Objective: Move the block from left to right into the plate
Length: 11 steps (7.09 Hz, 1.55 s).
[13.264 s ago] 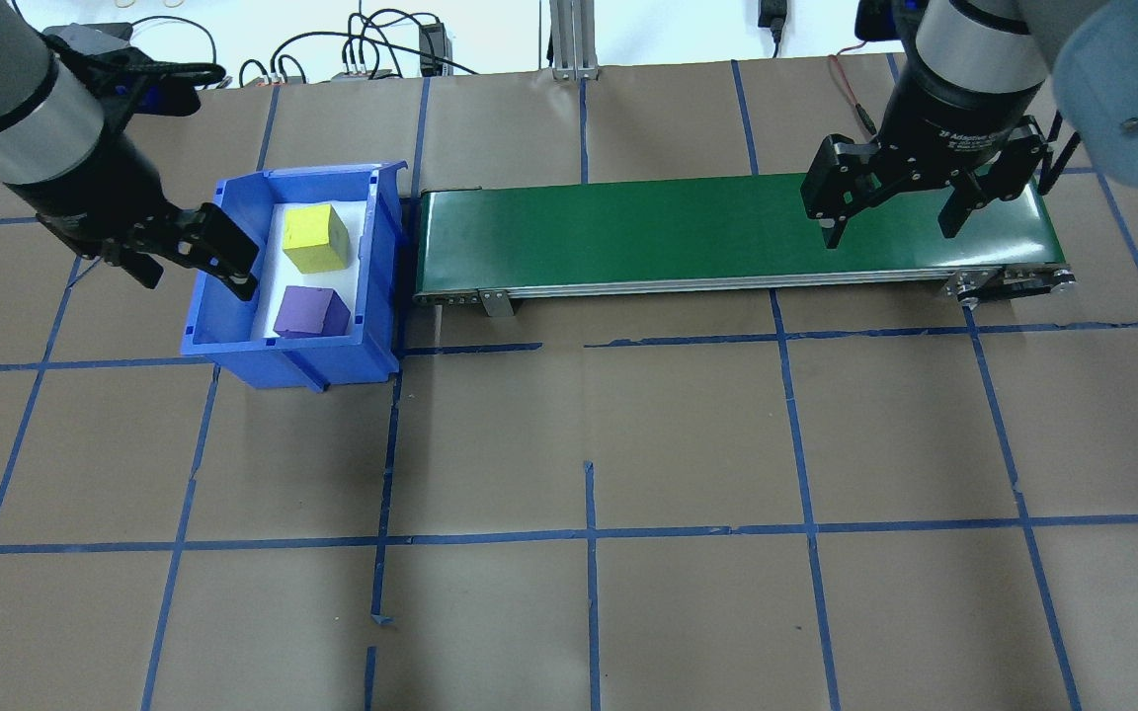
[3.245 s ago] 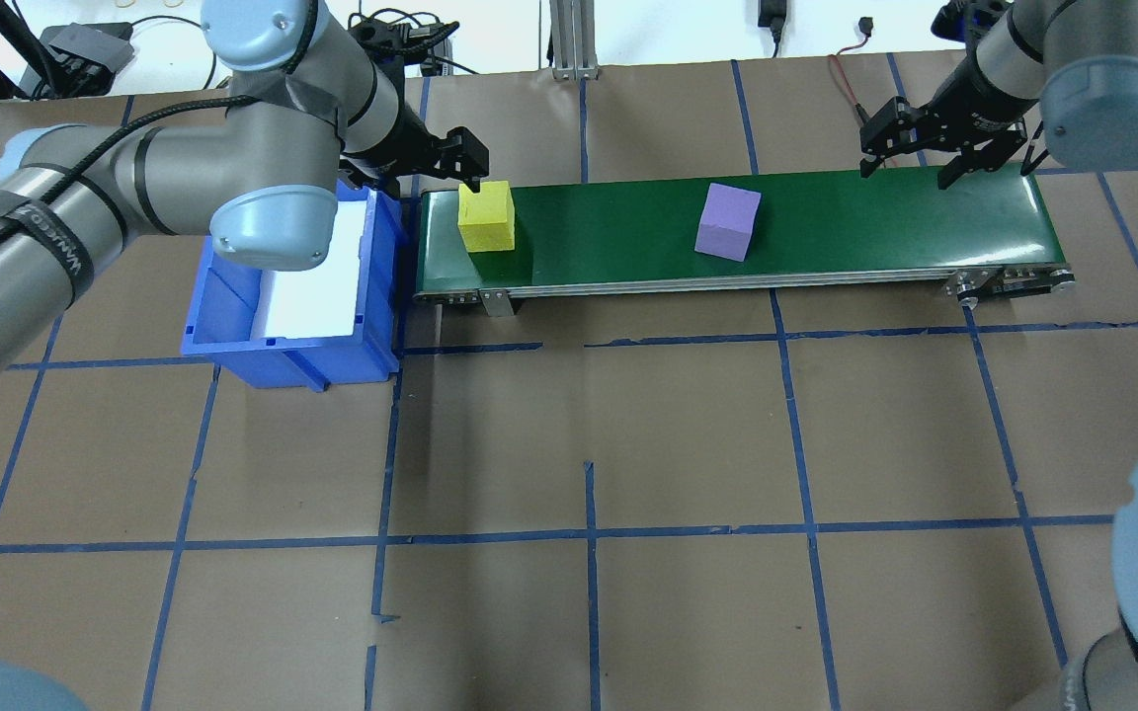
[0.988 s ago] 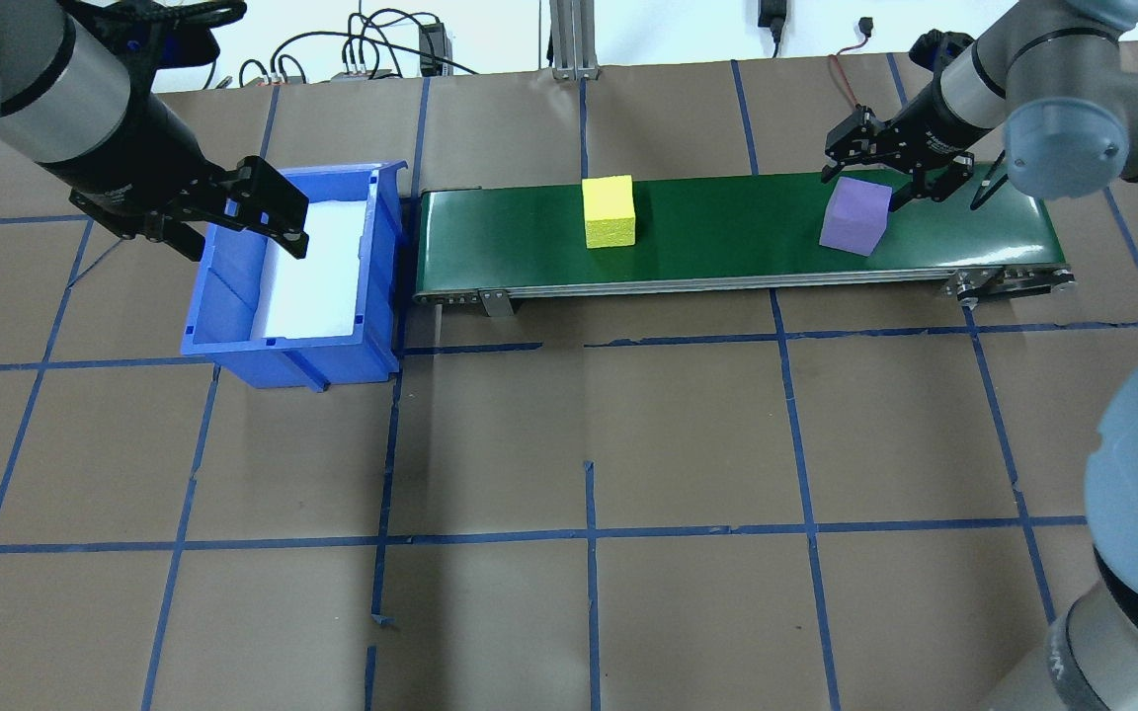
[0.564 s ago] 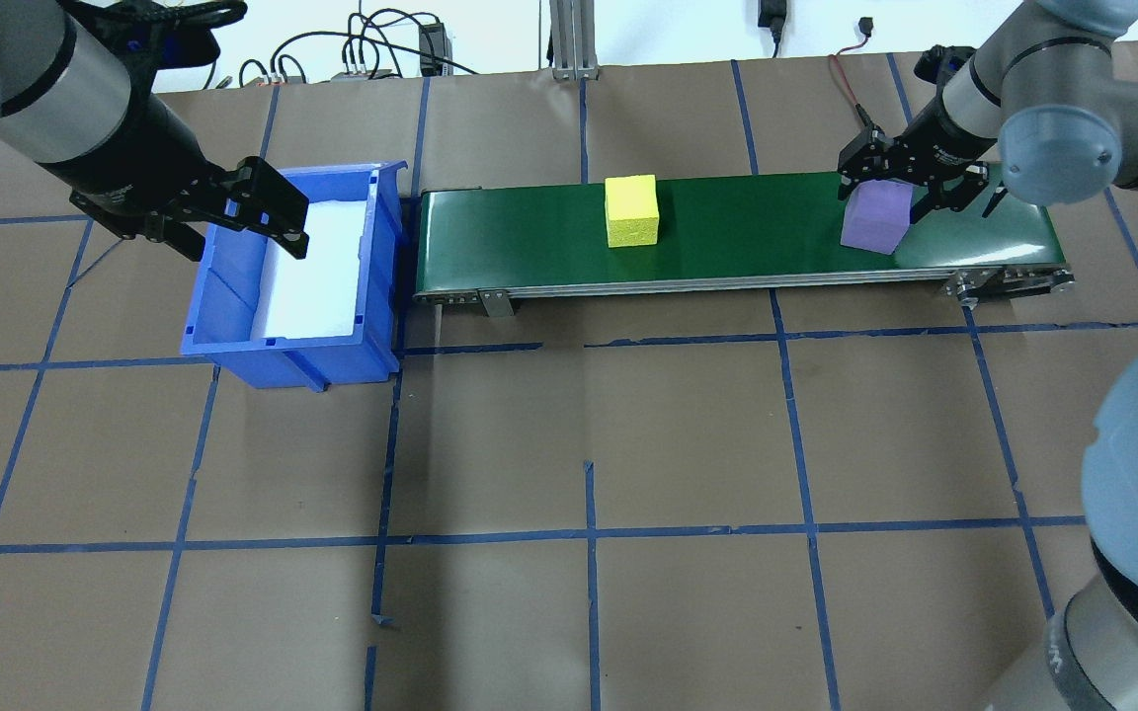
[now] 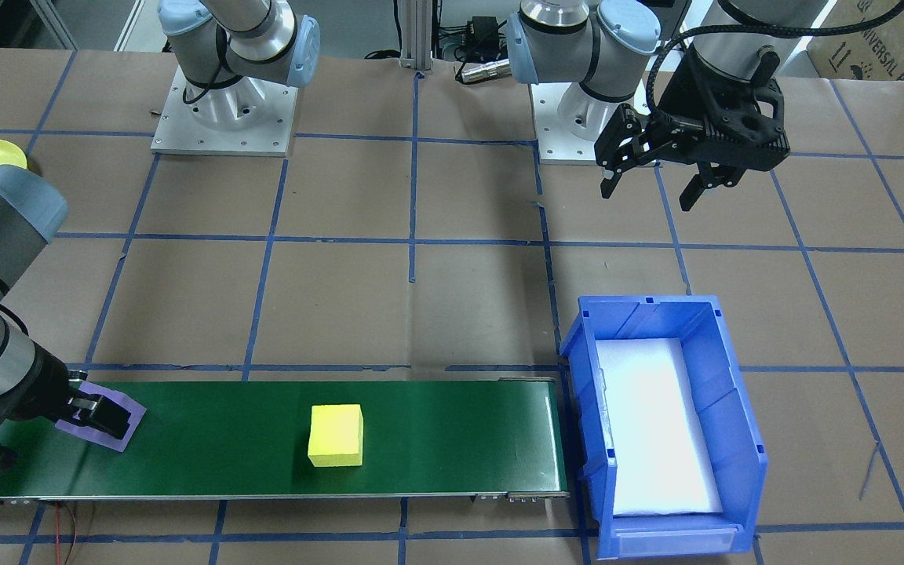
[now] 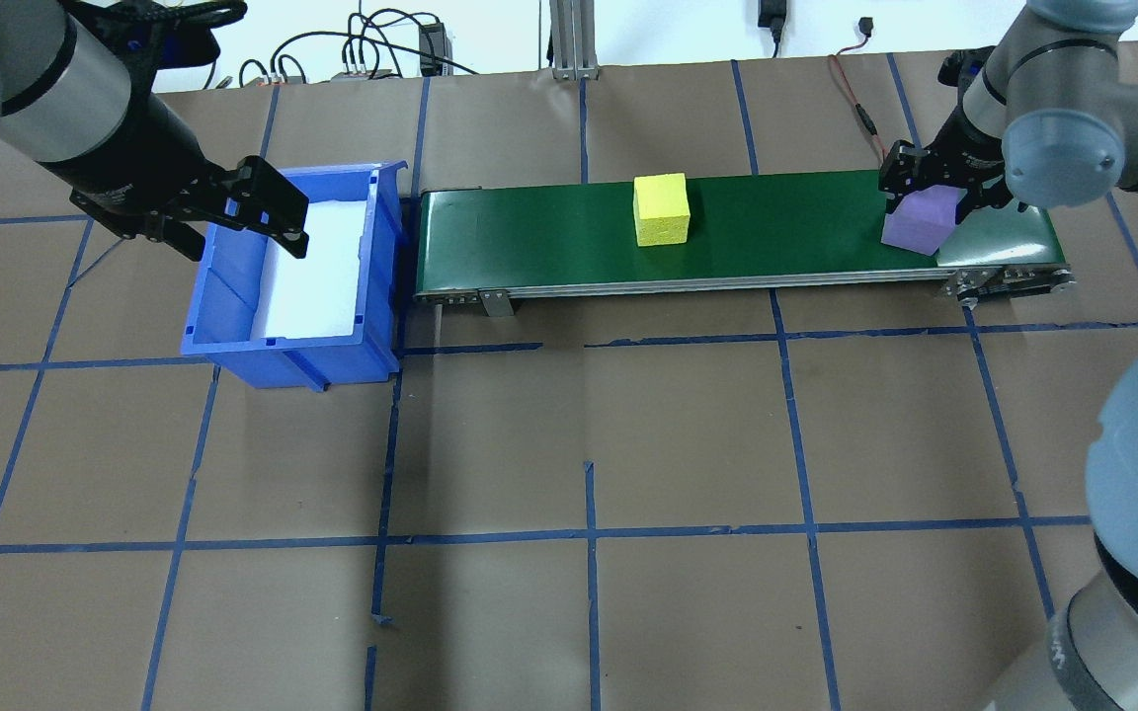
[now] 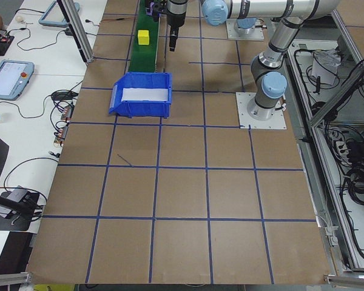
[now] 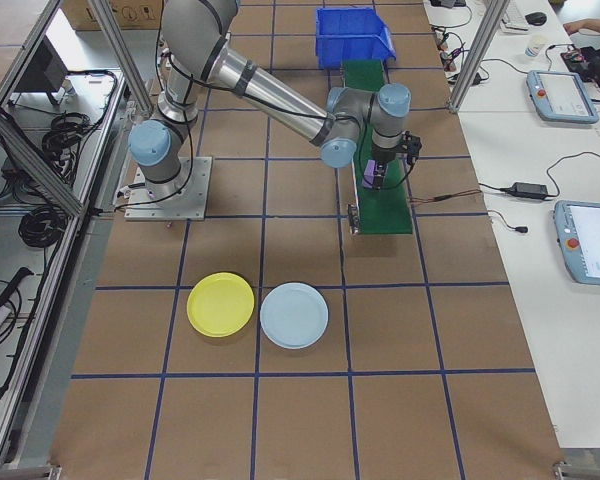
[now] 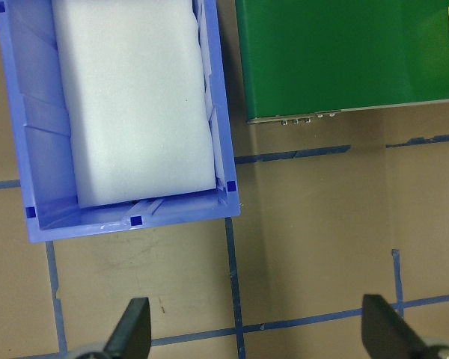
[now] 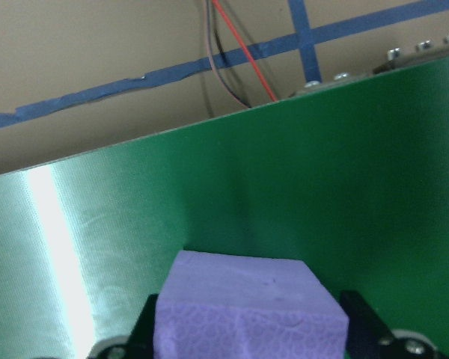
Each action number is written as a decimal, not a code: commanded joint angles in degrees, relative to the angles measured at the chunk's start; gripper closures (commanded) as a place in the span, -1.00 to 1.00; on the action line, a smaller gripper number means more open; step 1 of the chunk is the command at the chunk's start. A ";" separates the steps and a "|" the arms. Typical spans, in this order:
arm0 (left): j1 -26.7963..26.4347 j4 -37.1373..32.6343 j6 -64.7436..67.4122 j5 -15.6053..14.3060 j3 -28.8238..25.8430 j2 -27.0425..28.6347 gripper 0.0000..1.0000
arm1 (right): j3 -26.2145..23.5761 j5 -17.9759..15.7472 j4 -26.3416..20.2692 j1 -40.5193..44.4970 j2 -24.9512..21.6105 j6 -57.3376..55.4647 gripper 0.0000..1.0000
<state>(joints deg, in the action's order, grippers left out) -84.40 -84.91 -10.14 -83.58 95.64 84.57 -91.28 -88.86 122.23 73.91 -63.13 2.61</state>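
A purple block (image 6: 913,223) sits at the right end of the green conveyor belt (image 6: 776,227). My right gripper (image 6: 934,197) is shut on it, one finger pressed against each side. In the right wrist view the purple block (image 10: 247,310) fills the gap between the fingers (image 10: 359,321). A yellow block (image 6: 661,208) lies free near the belt's middle. My left gripper (image 6: 233,212) hangs open and holds nothing beside the blue bin (image 6: 228,301). A yellow plate (image 8: 220,305) and a light blue plate (image 8: 294,315) lie on the table on the robot's right.
The blue bin holds only a white foam pad (image 6: 317,267) and stands against the belt's left end. Red and black cables (image 6: 851,94) run behind the belt's right end. Blue tape lines grid the brown table.
The belt has carried both blocks to the right. My right gripper followed the purple block to the belt's right end and closed on it. The left arm has moved too.
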 commanded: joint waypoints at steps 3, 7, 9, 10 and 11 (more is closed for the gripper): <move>0.12 0.00 0.03 0.00 -0.19 0.24 -1.00 | -0.13 -5.17 -1.55 -15.33 -4.44 25.00 0.75; 0.12 -0.08 0.03 0.00 -0.10 0.42 -1.00 | -5.63 -4.39 -5.71 -40.73 -5.95 51.84 0.74; 0.12 -0.08 0.03 0.00 -0.10 0.42 -1.00 | -9.17 -3.87 -1.23 -44.82 -5.60 51.88 -0.63; 0.12 -0.08 -0.06 0.09 -0.01 0.42 -1.00 | -9.27 -0.82 -0.94 -44.82 -5.69 52.06 -1.00; 0.12 -0.08 -0.06 0.09 0.07 0.42 -1.00 | -9.27 -0.70 -1.37 -44.82 -5.69 51.97 -1.00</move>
<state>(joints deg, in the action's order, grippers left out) -84.29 -84.99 -10.16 -83.52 95.62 84.99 -100.25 -90.76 120.66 29.39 -68.84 54.51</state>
